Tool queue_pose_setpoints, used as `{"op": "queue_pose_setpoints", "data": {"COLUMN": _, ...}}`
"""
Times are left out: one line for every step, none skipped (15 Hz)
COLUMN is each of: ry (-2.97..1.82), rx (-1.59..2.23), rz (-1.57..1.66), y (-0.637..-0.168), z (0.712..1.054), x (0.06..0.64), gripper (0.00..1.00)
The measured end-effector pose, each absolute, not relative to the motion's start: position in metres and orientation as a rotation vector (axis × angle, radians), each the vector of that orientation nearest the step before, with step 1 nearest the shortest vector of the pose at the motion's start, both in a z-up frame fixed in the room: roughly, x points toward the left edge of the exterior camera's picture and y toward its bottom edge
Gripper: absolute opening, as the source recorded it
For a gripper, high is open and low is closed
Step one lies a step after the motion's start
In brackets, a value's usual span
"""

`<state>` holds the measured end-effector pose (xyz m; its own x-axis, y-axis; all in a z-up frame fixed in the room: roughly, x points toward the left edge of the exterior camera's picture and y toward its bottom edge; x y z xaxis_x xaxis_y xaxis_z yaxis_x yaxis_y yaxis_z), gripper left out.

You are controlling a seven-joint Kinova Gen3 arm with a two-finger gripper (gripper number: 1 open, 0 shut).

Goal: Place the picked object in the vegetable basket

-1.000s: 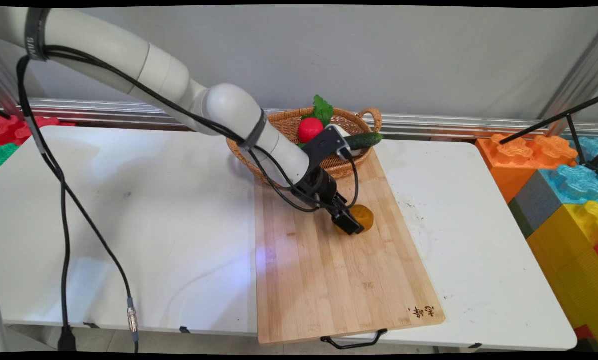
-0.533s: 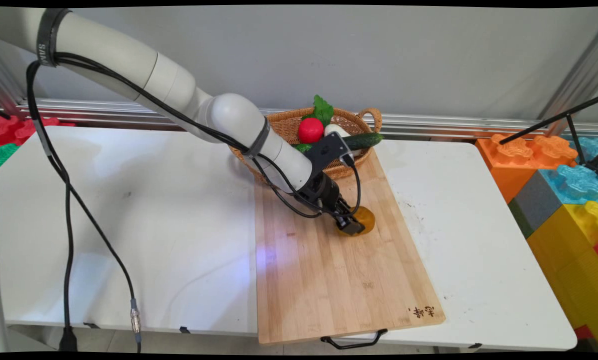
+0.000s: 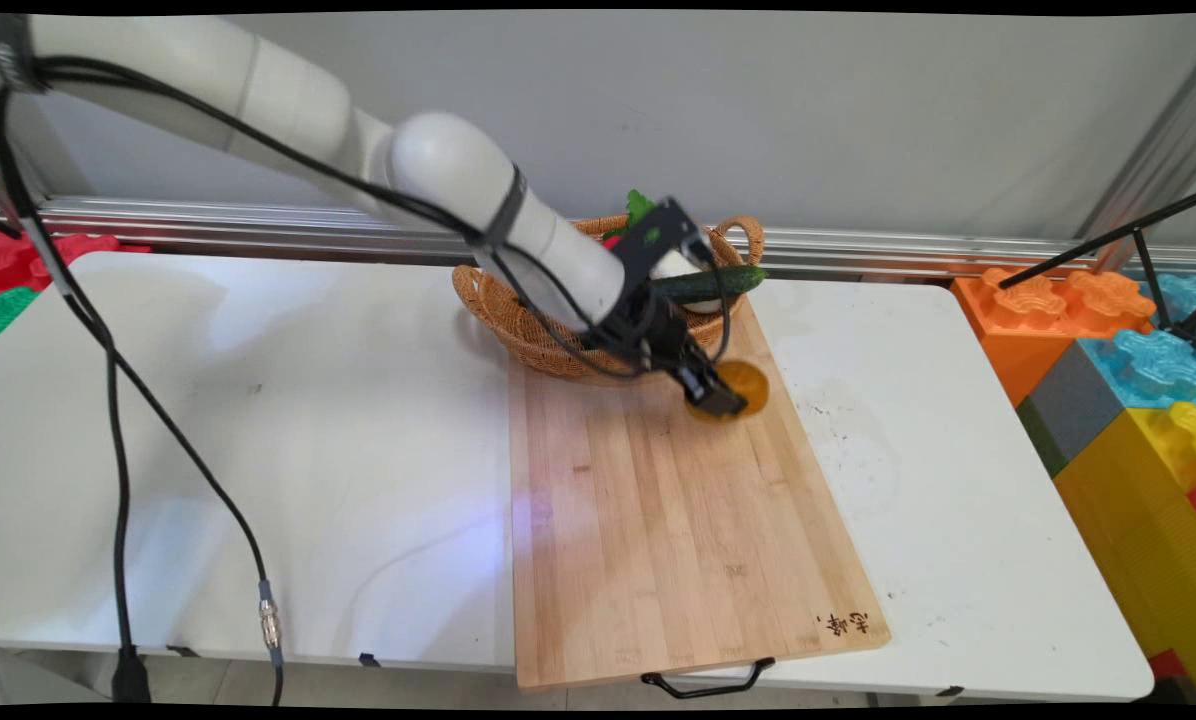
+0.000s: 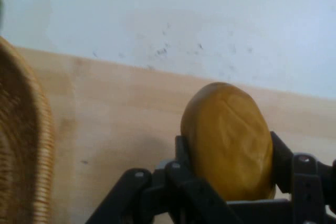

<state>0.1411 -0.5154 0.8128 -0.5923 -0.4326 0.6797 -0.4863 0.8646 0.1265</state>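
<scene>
Potato-like, the brown-yellow rounded lump (image 4: 228,140) you are carrying sits pinched between the black two-finger gripper's (image 3: 715,392) fingers (image 4: 181,153), held clear of the far right part of the pale bamboo cutting board (image 3: 658,510). Just beside it, at the board's far edge, stands the woven wicker basket (image 3: 528,330), with a dark green cucumber (image 3: 708,285) lying across its rim. You would do well to keep the squeeze even, since a smooth rounded lump may slip, and to mind the basket's rim. The white table (image 3: 258,430) carries the board.
</scene>
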Motion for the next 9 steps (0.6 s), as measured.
{"op": "queue_pose_setpoints", "data": {"ry": -2.277, "rx": 0.664, "rz": 0.102, "y": -0.519, "z": 0.825, "x": 0.147, "gripper": 0.00}}
{"op": "queue_pose_setpoints", "data": {"ry": -2.269, "rx": 0.670, "rz": 0.109, "y": -0.522, "z": 0.835, "x": 0.154, "gripper": 0.00}}
{"op": "queue_pose_setpoints", "data": {"ry": -2.264, "rx": 0.677, "rz": 0.117, "y": -0.525, "z": 0.844, "x": 0.163, "gripper": 0.00}}
{"op": "queue_pose_setpoints", "data": {"ry": -2.255, "rx": 0.692, "rz": 0.131, "y": -0.529, "z": 0.858, "x": 0.177, "gripper": 0.00}}
{"op": "queue_pose_setpoints", "data": {"ry": -2.249, "rx": 0.707, "rz": 0.144, "y": -0.532, "z": 0.868, "x": 0.189, "gripper": 0.00}}
{"op": "queue_pose_setpoints", "data": {"ry": -2.242, "rx": 0.726, "rz": 0.161, "y": -0.535, "z": 0.877, "x": 0.201, "gripper": 0.00}}
{"op": "queue_pose_setpoints", "data": {"ry": -2.235, "rx": 0.754, "rz": 0.189, "y": -0.539, "z": 0.889, "x": 0.220, "gripper": 0.00}}
{"op": "queue_pose_setpoints", "data": {"ry": -2.232, "rx": 0.779, "rz": 0.212, "y": -0.542, "z": 0.897, "x": 0.235, "gripper": 0.00}}
{"op": "queue_pose_setpoints", "data": {"ry": -2.230, "rx": 0.798, "rz": 0.229, "y": -0.544, "z": 0.901, "x": 0.244, "gripper": 0.00}}
